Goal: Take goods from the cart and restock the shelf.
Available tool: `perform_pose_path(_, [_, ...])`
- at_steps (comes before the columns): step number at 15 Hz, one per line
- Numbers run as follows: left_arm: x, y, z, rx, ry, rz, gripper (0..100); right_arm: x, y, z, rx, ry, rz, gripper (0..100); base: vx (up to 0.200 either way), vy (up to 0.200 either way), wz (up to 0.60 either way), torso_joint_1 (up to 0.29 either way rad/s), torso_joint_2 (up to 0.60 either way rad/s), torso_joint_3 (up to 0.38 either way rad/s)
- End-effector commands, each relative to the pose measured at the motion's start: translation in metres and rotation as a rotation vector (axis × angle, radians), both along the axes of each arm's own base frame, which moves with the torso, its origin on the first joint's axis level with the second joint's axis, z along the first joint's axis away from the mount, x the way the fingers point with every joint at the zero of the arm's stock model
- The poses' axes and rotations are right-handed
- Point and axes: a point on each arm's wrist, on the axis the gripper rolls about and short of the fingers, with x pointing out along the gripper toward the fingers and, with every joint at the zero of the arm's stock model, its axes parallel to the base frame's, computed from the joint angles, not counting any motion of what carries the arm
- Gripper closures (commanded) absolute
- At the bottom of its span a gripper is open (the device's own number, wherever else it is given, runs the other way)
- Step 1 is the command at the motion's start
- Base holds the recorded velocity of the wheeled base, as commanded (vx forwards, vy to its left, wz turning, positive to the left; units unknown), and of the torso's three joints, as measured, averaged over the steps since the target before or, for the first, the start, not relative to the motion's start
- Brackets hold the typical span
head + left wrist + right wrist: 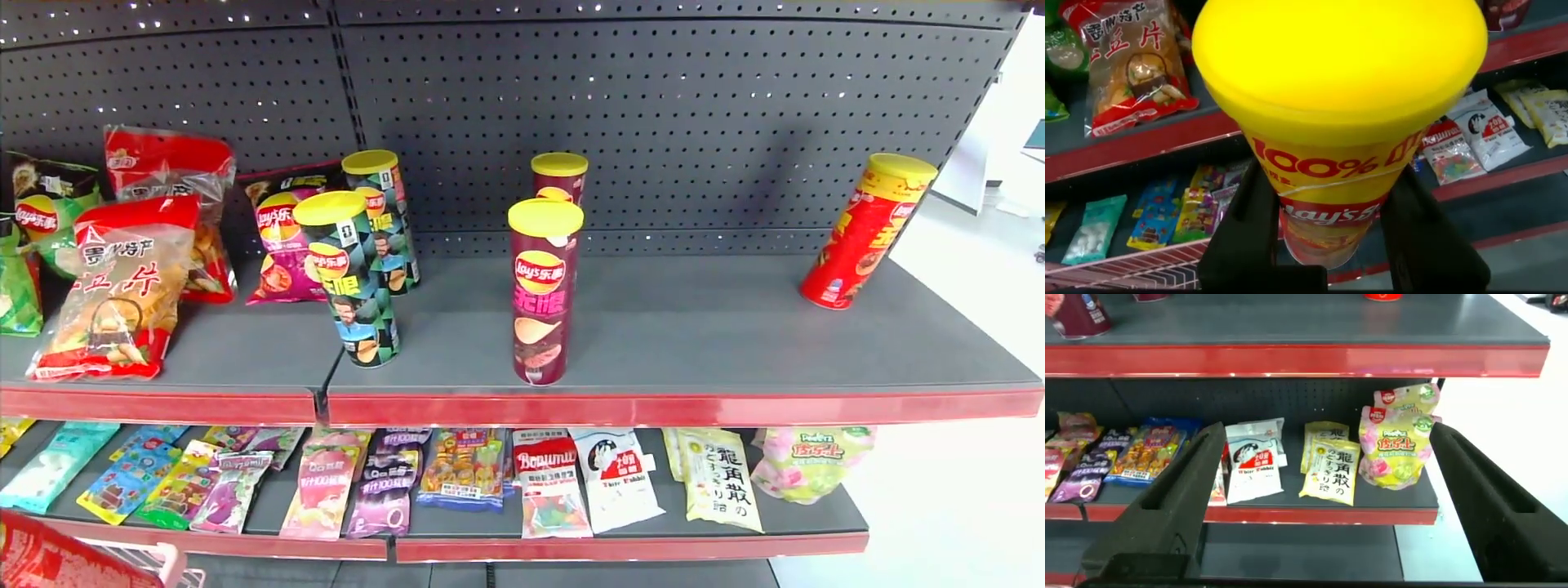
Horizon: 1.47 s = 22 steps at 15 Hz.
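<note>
Left wrist cam: the left gripper [1327,224] is clamped on a chip can [1331,155] w/ a yellow lid and a red-and-yellow body. One black finger [1245,233] is pressed on each side of the can, and the lid faces the cam. Beyond the can I see the upper shelf [1151,139], w/ candy packs on the level below it. A bit of the cart's wire basket [1127,265] also shows.

Right wrist cam: the right gripper [1323,498] is spread wide w/ nothing between its fingers. It sits in front of the lower shelf [1290,514], facing a white packet [1253,461], a yellow packet [1329,469] and a pink-green bag [1398,441].

Head cam, upper shelf, from the robot's left to its right:
- Snack bags [122,286] sit at the left end.
- Two teal-patterned cans [349,278] stand one behind the other.
- Two maroon cans [543,294] stand near the middle. The front one is close to the edge and the rear one is by the back panel.
- A red can [867,233] stands alone at the right end, well apart from the rest.

A corner of the cart [155,563] shows at lower left.
</note>
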Motion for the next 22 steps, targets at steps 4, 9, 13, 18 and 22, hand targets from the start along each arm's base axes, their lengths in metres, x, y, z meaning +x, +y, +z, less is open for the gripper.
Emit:
perform_pose_path(4, [0.0013,-0.0001,0.0004,-0.001,0.007,0.000,100,0.0000,0.0000,0.0000,-0.001,0.000,0.000,0,0.200,0.000,0.00,-0.010,0.00,0.004])
perform_pose_path(9, [0.0011,-0.0001,0.0013,0.003,0.004,-0.005,100,0.0000,0.0000,0.0002,-0.001,-0.001,0.000,0,0.040,0.000,0.00,0.002,0.00,0.000])
perform_pose_path(13, [0.0012,-0.0001,0.0007,0.003,0.007,-0.002,100,0.0000,0.0000,0.0000,-0.002,0.000,0.002,0,0.000,-0.050,0.00,0.002,0.00,0.001])
perform_pose_path(18, [0.0013,-0.0001,0.0003,0.011,0.007,-0.003,100,0.0000,0.0000,0.0000,-0.002,0.000,0.000,0,0.000,-0.200,0.00,0.005,0.00,0.003])
perform_pose_path(22, [0.0010,-0.0001,0.0002,0.011,0.006,-0.002,100,0.0000,0.0000,0.0000,-0.002,0.000,0.000,0,0.000,-0.200,0.00,0.002,0.00,0.001])
